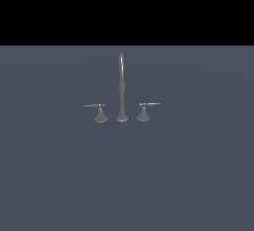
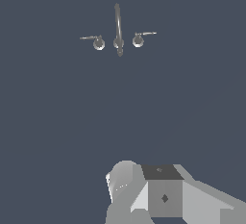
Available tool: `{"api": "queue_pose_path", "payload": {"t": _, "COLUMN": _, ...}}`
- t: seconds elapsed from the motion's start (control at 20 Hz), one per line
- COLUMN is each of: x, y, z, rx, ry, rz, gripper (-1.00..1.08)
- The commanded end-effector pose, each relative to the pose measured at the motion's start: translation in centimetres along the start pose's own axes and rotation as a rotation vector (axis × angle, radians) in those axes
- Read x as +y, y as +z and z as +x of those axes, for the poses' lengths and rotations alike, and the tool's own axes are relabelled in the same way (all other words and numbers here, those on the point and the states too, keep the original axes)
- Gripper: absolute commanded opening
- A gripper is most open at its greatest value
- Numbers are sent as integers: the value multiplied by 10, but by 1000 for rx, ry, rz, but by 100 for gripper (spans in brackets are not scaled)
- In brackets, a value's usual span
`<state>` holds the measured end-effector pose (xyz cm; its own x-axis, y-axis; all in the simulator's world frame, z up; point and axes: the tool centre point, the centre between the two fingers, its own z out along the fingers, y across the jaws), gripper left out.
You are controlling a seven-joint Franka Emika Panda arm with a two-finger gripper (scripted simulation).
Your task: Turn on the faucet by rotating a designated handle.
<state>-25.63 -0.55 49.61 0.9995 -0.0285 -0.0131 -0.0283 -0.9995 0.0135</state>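
on grey floor: faucet [image 1: 121, 88] upright, handle [image 1: 97, 109] arm pointing exterior view's left; gripper [image 2: 144, 194] well apart, finger state unclear.

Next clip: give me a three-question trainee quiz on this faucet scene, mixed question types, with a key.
1. True or false: the tool is touching the faucet.
2. In the exterior view, the spout stands: A) between the two handles, B) to the right of both, C) lying flat.
3. Fill in: the handle on the exterior view's left has its arm pointing toward that view's ____.

Key: 1 false, it is well apart in the wrist view; 2 A; 3 left.
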Motion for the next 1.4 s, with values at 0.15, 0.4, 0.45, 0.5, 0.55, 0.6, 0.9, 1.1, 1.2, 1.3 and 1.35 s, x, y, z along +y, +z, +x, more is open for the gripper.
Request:
{"api": "queue_pose_path", "payload": {"t": 0.15, "x": -1, "y": 1, "z": 0, "rx": 0, "ry": 4, "rz": 0, "gripper": -100}}
{"api": "queue_pose_path", "payload": {"t": 0.4, "x": -8, "y": 9, "z": 3, "rx": 0, "ry": 32, "rz": 0, "gripper": -100}}
{"api": "queue_pose_path", "payload": {"t": 0.45, "x": -10, "y": 12, "z": 3, "rx": 0, "ry": 40, "rz": 1, "gripper": -100}}
{"api": "queue_pose_path", "payload": {"t": 0.5, "x": -12, "y": 14, "z": 4, "rx": 0, "ry": 50, "rz": 1, "gripper": -100}}
{"api": "queue_pose_path", "payload": {"t": 0.55, "x": -15, "y": 17, "z": 5, "rx": 0, "ry": 60, "rz": 1, "gripper": -100}}
{"api": "queue_pose_path", "payload": {"t": 0.6, "x": -17, "y": 21, "z": 7, "rx": 0, "ry": 72, "rz": 1, "gripper": -100}}
{"api": "queue_pose_path", "payload": {"t": 0.9, "x": -39, "y": 47, "z": 17, "rx": -1, "ry": 162, "rz": 3, "gripper": -100}}
{"api": "queue_pose_path", "payload": {"t": 1.1, "x": -57, "y": 69, "z": 27, "rx": -1, "ry": 240, "rz": 4, "gripper": -100}}
{"api": "queue_pose_path", "payload": {"t": 1.2, "x": -66, "y": 81, "z": 33, "rx": -1, "ry": 281, "rz": 5, "gripper": -100}}
{"api": "queue_pose_path", "payload": {"t": 1.3, "x": -75, "y": 92, "z": 39, "rx": -1, "ry": 321, "rz": 6, "gripper": -100}}
{"api": "queue_pose_path", "payload": {"t": 1.35, "x": -79, "y": 98, "z": 42, "rx": -1, "ry": 341, "rz": 7, "gripper": -100}}
